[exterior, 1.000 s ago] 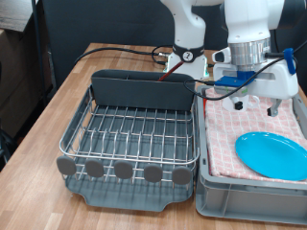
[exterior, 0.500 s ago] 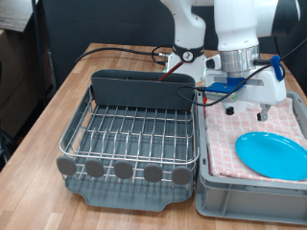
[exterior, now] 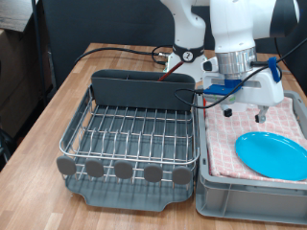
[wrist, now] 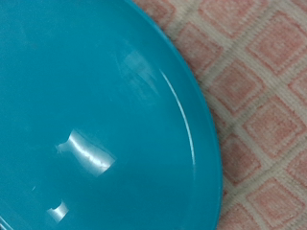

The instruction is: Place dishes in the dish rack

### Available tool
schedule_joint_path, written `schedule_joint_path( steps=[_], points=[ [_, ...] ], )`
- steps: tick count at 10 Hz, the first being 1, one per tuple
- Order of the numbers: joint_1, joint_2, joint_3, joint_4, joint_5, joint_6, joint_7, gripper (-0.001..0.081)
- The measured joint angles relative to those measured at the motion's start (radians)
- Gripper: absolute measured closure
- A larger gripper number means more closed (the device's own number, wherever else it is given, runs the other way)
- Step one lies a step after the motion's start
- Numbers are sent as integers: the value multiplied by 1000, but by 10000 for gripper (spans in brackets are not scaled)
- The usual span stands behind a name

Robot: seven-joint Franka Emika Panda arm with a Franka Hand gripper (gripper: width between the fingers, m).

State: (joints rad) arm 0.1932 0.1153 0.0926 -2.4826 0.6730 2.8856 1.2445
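Nearest you in the exterior view sits the dish rack (exterior: pixel 129 134) — silver wire grid, a row of grey round feet along its front edge, and the grey drip tray (exterior: pixel 125 195) poking out beneath. It holds no dishes yet. At its far end stands the dark grey utensil caddy (exterior: pixel 144 88).

Just beside the rack, on the exterior view's right, you have the grey plastic bin (exterior: pixel 251 196), lined with the red-and-white checked cloth (exterior: pixel 230 134). The light-blue plate (exterior: pixel 272 154) lies flat on that cloth, at the bin's near right corner. Your wrist view shows the same plate (wrist: pixel 96 115) filling most of the picture, with the cloth (wrist: pixel 264 96) alongside it.

Farther back, your claw (exterior: pixel 245 110) hangs above the cloth, beyond the plate and apart from it. Its fingers (exterior: pixel 259 116) stand spread with nothing between them.

Everything rests on the wooden tabletop (exterior: pixel 48 125), and black cables (exterior: pixel 115 50) run across its far side.
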Motion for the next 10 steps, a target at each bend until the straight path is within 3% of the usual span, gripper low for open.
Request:
schedule_joint_path(
  steps=[10],
  points=[
    [-10, 123, 28, 84, 114, 25, -128, 3]
  ],
)
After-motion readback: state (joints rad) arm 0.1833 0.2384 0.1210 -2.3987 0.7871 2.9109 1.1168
